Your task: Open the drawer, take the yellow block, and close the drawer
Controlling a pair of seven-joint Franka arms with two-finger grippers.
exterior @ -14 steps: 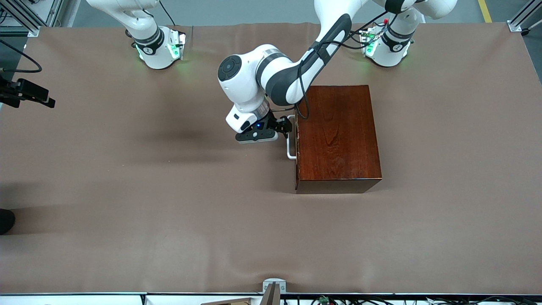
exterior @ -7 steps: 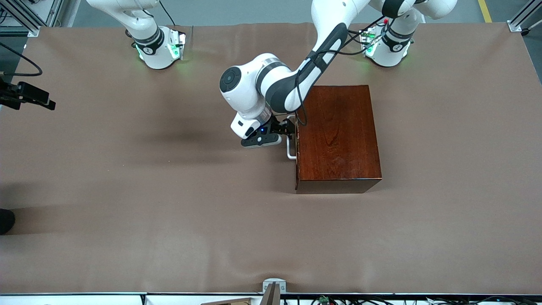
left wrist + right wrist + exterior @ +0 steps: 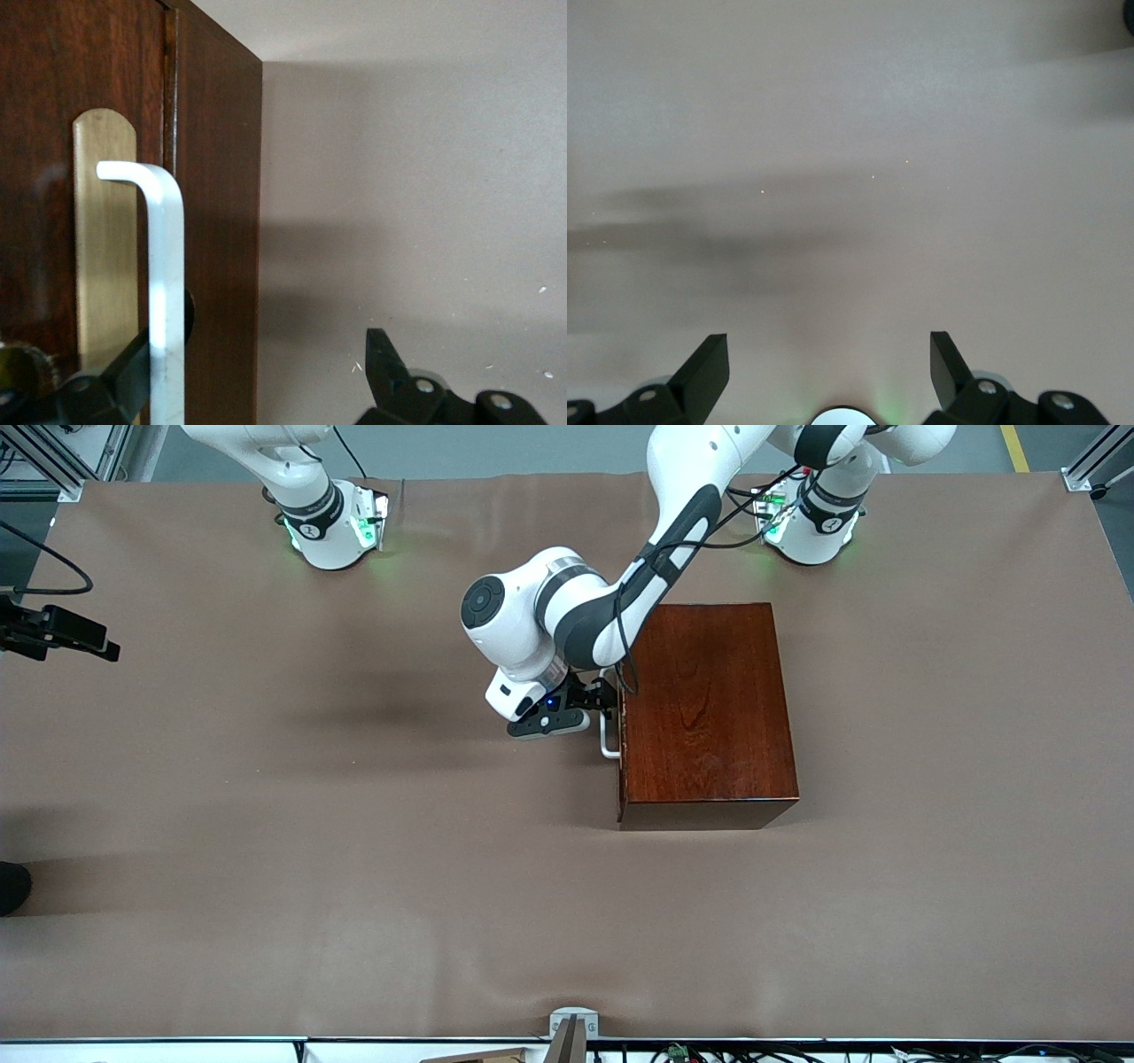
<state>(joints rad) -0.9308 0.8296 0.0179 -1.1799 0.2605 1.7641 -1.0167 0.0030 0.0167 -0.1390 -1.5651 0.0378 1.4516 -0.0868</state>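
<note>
at the drawer (image 3: 620, 726) handle (image 3: 164, 283), left pincer (image 3: 257, 372) spread.

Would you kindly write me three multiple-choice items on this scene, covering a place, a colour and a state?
1. Where is the left gripper?
A. at the drawer's handle
B. above the box's top
C. by the right arm's base

2. What colour is the loop handle?
A. black
B. white
C. yellow

3. What state is the drawer in?
A. pulled fully out
B. removed
C. shut

Answers:
1. A, open jaws stand either side of the handle in the left wrist view.
2. B, the bar shows white against the dark wood.
3. C, its front sits flush with the wooden box.
</note>
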